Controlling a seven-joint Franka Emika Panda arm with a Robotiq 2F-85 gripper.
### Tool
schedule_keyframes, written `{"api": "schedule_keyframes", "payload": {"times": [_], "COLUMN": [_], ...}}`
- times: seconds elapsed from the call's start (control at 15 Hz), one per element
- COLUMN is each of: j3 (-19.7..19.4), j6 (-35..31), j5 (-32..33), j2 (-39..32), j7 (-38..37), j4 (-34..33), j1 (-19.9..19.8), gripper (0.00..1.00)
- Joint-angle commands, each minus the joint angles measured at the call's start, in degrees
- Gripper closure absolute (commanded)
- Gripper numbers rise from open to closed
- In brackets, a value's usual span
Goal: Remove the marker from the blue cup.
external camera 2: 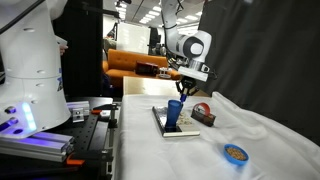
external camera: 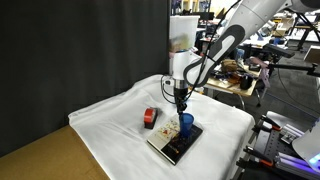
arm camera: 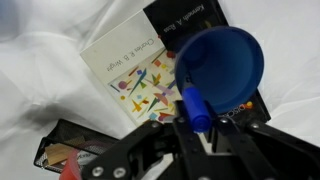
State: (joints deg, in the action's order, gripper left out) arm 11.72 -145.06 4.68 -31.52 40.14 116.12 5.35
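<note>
The blue cup (arm camera: 225, 55) stands upright on a book (arm camera: 130, 70), and shows in both exterior views (external camera: 186, 123) (external camera 2: 175, 114). A blue marker (arm camera: 192, 103) rises from the cup's near rim, its top end caught between my jaws. My gripper (arm camera: 200, 121) (external camera: 181, 98) (external camera 2: 184, 91) is shut on the marker, straight above the cup. The marker's lower part shows within the cup's open mouth in the wrist view. Whether its tip still rests inside the cup I cannot tell.
A white cloth (external camera: 110, 115) covers the table. A red roll of tape in a black holder lies beside the book. A small blue bowl (external camera 2: 235, 153) lies on the cloth nearer the camera. A black book (arm camera: 185, 15) lies partly under the cup. Equipment racks (external camera 2: 40, 130) stand off the table's side.
</note>
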Motion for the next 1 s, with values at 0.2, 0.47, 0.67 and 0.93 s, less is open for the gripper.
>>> {"api": "schedule_keyframes", "payload": {"times": [0.2, 0.47, 0.67, 0.93], "j3": [-2.0, -2.4, -2.1, -1.6], "j6": [0.6, 0.9, 1.0, 0.6], "j5": [3.2, 4.1, 4.0, 3.7], "j2": [-4.3, -5.3, -5.7, -6.0], "j7": [-1.1, -1.0, -1.0, -1.0], "j4": [-4.7, -6.5, -7.0, -7.5], "j1": [-0.5, -0.7, -0.7, -0.8], "gripper": [0.95, 0.95, 0.95, 0.95]}}
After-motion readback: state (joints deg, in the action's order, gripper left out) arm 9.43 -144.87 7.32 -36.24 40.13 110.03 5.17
